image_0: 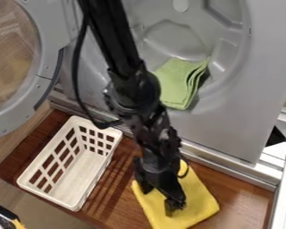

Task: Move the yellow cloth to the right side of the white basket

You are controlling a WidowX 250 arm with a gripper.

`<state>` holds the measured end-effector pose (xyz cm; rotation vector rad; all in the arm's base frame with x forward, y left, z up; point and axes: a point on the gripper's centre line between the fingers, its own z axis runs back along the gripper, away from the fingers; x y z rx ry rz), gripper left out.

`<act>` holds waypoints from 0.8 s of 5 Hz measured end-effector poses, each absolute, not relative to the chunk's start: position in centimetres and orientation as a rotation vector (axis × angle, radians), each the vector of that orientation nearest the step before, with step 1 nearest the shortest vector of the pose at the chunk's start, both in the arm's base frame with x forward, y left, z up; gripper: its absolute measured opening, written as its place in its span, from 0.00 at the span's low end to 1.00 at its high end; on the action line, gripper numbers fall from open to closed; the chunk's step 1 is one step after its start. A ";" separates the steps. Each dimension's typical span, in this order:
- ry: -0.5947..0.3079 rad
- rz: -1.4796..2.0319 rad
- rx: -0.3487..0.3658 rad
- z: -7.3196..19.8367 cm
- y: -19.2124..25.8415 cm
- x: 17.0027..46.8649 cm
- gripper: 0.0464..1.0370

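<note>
The black gripper [158, 197] hangs low over the yellow cloth [196, 199], its two fingers spread apart. One fingertip is near the cloth's left edge and the other above its middle; whether they touch the fabric, I cannot tell. Flat on the brown wooden surface, the cloth lies to the right of the white basket [75, 171], with a strip of wood between them. The arm and gripper cover the cloth's upper left part. The basket stands upright with nothing in it.
Behind the work surface is a grey machine with a round opening [229, 107], where a folded green cloth [176, 85] lies. Its round door [43, 67] stands open at the upper left. A metal rail [229, 166] borders the wood at the back.
</note>
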<state>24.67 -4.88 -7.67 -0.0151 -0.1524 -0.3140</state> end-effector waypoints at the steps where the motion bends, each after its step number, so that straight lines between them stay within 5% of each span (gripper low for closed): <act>1: -0.161 -0.275 -0.017 -7.8 -3.6 24.6 0.96; 4: -0.127 -0.188 0.024 -7.7 -0.2 23.9 0.96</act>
